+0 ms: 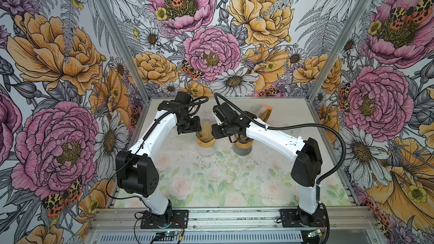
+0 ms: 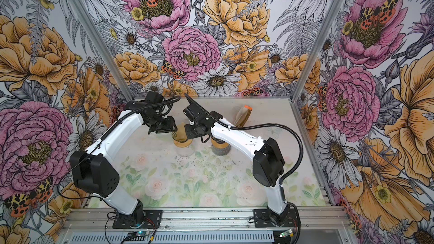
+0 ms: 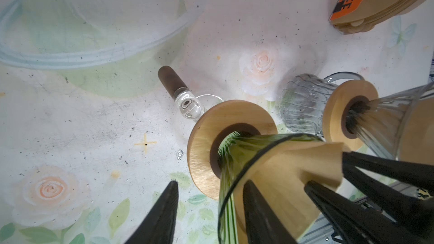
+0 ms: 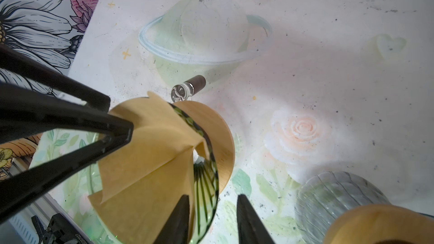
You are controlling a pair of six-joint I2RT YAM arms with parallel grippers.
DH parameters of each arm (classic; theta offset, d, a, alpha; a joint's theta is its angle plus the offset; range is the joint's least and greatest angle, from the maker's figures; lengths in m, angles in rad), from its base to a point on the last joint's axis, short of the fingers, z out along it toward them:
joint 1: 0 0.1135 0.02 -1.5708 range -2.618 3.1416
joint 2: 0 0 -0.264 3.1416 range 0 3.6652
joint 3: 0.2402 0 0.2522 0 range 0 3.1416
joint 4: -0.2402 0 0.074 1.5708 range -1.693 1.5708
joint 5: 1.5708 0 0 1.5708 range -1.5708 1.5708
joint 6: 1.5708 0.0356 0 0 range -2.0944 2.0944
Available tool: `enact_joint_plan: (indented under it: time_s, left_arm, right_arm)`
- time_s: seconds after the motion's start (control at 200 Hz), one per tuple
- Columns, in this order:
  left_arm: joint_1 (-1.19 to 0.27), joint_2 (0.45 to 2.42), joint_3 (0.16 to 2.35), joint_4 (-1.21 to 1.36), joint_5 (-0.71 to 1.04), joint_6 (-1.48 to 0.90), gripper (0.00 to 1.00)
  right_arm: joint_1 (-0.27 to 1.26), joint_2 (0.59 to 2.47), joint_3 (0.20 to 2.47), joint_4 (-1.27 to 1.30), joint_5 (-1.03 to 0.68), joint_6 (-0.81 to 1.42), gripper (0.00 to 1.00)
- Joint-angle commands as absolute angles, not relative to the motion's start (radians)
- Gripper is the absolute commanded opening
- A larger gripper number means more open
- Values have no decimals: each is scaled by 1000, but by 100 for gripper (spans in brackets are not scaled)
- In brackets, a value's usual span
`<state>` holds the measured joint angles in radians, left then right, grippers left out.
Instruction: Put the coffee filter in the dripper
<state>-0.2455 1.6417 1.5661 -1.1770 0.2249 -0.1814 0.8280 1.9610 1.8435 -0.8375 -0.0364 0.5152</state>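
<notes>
Up above, in both top views, the green dripper (image 1: pixel 206 143) (image 2: pixel 181 143) is seen standing on its glass server (image 1: pixel 206 152) toward the back of the table (image 1: pixel 211 179), with the brown coffee filter (image 1: pixel 207 128) (image 2: pixel 180 134) sat in its mouth. The filter's long axis is lined up roughly upright, tip down toward the dripper's neck, wide end up. The left gripper (image 1: pixel 197 133) is parked at the dripper's left rim and the right gripper (image 1: pixel 217 134) at its right rim. Finger gaps can't be made out from up here tbh. A greyish dripper (image 1: pixel 244 142) is stood just right of the green one, and an orange-labelled filter pack (image 1: pixel 265 113) is lying behind and to the right.

From the left wrist view, the left gripper's fingers (image 3: pixel 164 212) are shown parted, with the dripper's rim and the paper in the gap: one finger outside the glass, one inside the cone. A dark-tipped glass handle (image 3: pixel 169 78) beside the dripper is shown too, something not picked out from above.

From the right wrist view, the right gripper is shown parted the same way across the opposite rim. Here the paper is seen creased inward, its top edge poking above the rim. Whether it's actually pinched can't be told.
</notes>
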Motion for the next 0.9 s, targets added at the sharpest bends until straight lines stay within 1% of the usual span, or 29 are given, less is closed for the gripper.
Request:
enact_joint_plan:
  time_s: [0.0,0.175,0.26,0.32,0.44,0.505,0.625,0.896]
  left_arm:
    - [-234,1606,1592,-1161,267,-186,48]
    - [-244,1604,1579,-1163,279,-171,49]
    - [-248,1610,1575,-1163,277,-163,49]
    - [-250,1614,1573,-1162,273,-158,50]
    - [-252,1622,1569,-1163,260,-152,55]
    - [-254,1626,1564,-1163,252,-152,55]
    - [-252,1635,1551,-1166,237,-155,55]
    - [-250,1636,1537,-1165,218,-155,49]
  right_arm:
    - [830,1986,1874,-858,-17,500,35]
    - [829,1988,1890,-865,-10,500,35]
    - [829,1987,1900,-869,-9,497,39]
    - [824,1988,1909,-868,-17,495,43]
    - [819,1997,1932,-868,-37,491,49]
    - [816,2003,1943,-871,-40,490,51]
    - [810,2016,1961,-877,-38,494,54]
    - [806,2064,2003,-906,-44,491,54]
